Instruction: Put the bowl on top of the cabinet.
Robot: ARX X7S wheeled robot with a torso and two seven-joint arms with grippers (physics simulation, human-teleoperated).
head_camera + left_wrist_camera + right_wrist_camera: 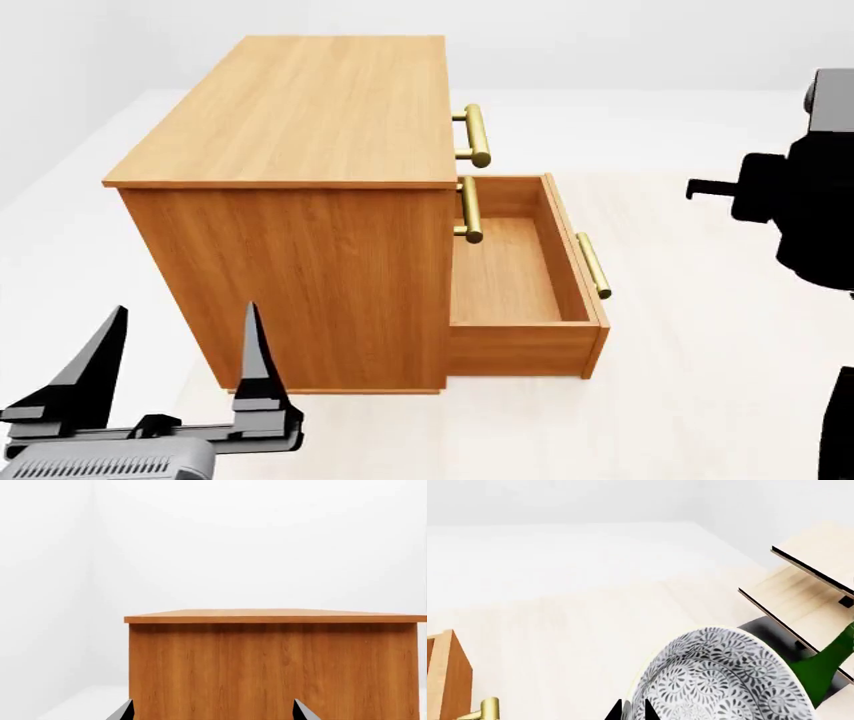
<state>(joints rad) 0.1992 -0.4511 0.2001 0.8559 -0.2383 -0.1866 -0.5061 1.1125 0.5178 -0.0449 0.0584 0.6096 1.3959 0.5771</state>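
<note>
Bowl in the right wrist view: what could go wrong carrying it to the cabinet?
The bowl looks pinched only at its rim by the right gripper, tilted; it might slip. The green bottle and rack sit close behind it; a swing could clip them. The open drawer juts from the cabinet toward the right arm.
</note>
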